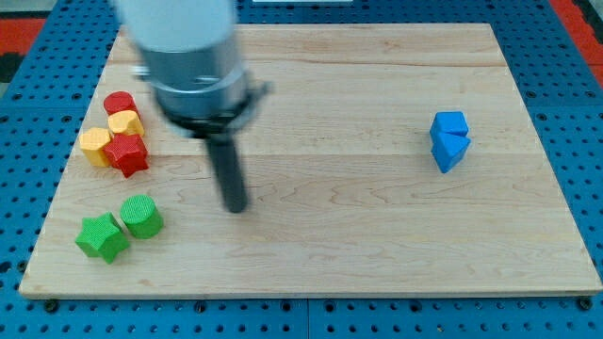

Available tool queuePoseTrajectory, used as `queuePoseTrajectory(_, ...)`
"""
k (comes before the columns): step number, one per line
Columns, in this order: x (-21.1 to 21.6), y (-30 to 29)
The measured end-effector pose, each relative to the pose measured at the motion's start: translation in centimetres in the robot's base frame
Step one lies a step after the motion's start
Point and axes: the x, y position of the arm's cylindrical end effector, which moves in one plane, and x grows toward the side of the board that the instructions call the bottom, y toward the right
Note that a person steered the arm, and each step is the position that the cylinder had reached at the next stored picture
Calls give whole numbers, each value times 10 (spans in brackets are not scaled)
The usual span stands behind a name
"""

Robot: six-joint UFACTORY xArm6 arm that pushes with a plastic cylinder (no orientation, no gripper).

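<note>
My dark rod comes down from the grey arm body at the view's upper left, and my tip (pixel 235 207) is moving over the wooden board (pixel 358 254), touching no block. Nearest to it is the green cylinder (pixel 141 216), well to the tip's left, with a green star (pixel 102 236) touching it on its lower left. Further up on the left sits a tight cluster: a red cylinder (pixel 119 103), a yellow block (pixel 125 122), a yellow block (pixel 95 146) and a red star (pixel 128 153). Two blue blocks (pixel 449 140) lie close together far off at the view's right.
The board lies on a blue pegboard surface (pixel 584 141) that shows on all sides. The grey arm body (pixel 188 56) hides part of the board's upper left.
</note>
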Motion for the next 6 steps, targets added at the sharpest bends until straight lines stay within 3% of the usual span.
queuePoseTrajectory(1, 9, 151)
queuePoseTrajectory(2, -9, 275)
queuePoseTrajectory(3, -73, 284)
queuePoseTrajectory(4, -127, 257)
queuePoseTrajectory(5, -113, 185)
queuePoseTrajectory(6, -75, 71)
